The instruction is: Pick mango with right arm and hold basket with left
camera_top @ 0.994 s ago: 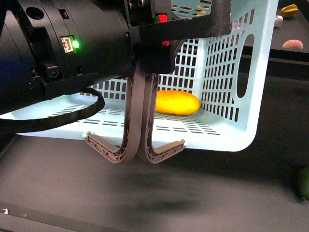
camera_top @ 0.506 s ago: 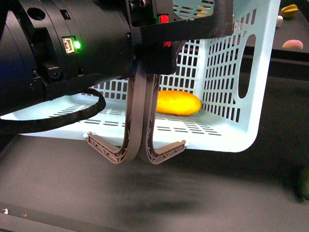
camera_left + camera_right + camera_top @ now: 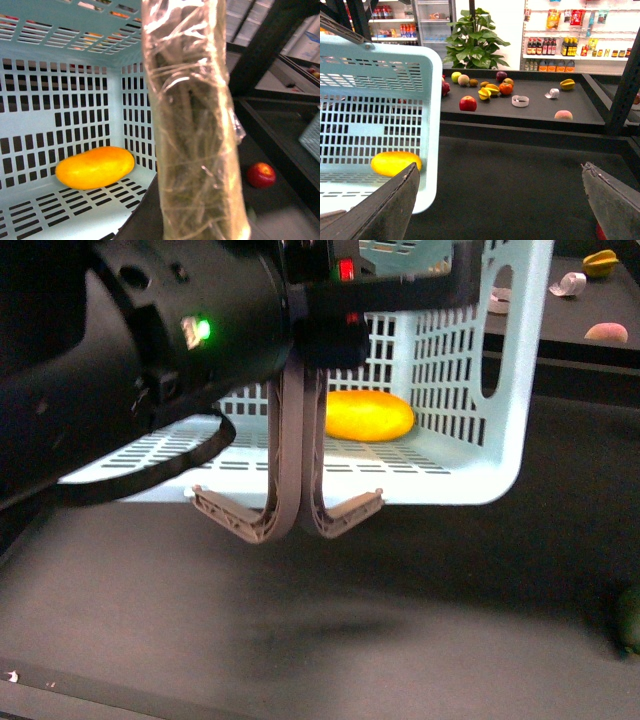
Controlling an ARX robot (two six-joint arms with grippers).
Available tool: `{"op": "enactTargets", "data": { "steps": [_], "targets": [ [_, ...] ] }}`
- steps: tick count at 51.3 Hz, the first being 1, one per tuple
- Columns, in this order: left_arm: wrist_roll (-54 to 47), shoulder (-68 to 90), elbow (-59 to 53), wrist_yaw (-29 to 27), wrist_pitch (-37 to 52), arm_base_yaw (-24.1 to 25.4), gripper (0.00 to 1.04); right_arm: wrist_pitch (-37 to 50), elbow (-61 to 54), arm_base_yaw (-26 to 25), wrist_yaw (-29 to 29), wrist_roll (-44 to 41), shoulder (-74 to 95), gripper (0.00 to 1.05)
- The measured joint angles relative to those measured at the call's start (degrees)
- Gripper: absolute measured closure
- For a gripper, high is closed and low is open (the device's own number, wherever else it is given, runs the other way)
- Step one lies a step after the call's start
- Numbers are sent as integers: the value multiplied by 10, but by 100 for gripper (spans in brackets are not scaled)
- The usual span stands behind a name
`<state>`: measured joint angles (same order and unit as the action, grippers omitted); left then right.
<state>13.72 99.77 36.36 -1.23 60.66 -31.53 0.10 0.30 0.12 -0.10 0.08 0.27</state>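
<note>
The pale aqua basket hangs tilted above the dark table, its open side towards the front camera. Its two grey-brown handles run up together into my left gripper, which is shut on them. Seen from the left wrist, the film-wrapped handles fill the middle, with the basket behind. The yellow-orange mango lies on the slotted floor against the back wall. My right gripper is open and empty over the table beside the basket; the mango shows through the open side.
A dark green fruit lies at the table's right edge. The raised back shelf holds a star fruit, a peach, a red apple and a tape roll. Another red apple lies beside the basket. A black post stands at right.
The left arm has lifted the basket a little higher and shifted it left. The mango has stayed against the back wall inside it.
</note>
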Motion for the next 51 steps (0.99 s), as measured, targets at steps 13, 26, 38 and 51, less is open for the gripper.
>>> {"op": "enactTargets", "data": {
  "steps": [13, 26, 38, 51],
  "targets": [
    [142, 43, 106, -170, -110, 46, 97, 0, 0, 0, 0, 0, 0, 8],
    [393, 102, 202, -242, -230, 126, 97, 0, 0, 0, 0, 0, 0, 8],
    [555, 154, 261, -243, -283, 160, 97, 0, 0, 0, 0, 0, 0, 8],
    [651, 206, 320, -234, -307, 190, 97, 0, 0, 0, 0, 0, 0, 8]
  ]
}}
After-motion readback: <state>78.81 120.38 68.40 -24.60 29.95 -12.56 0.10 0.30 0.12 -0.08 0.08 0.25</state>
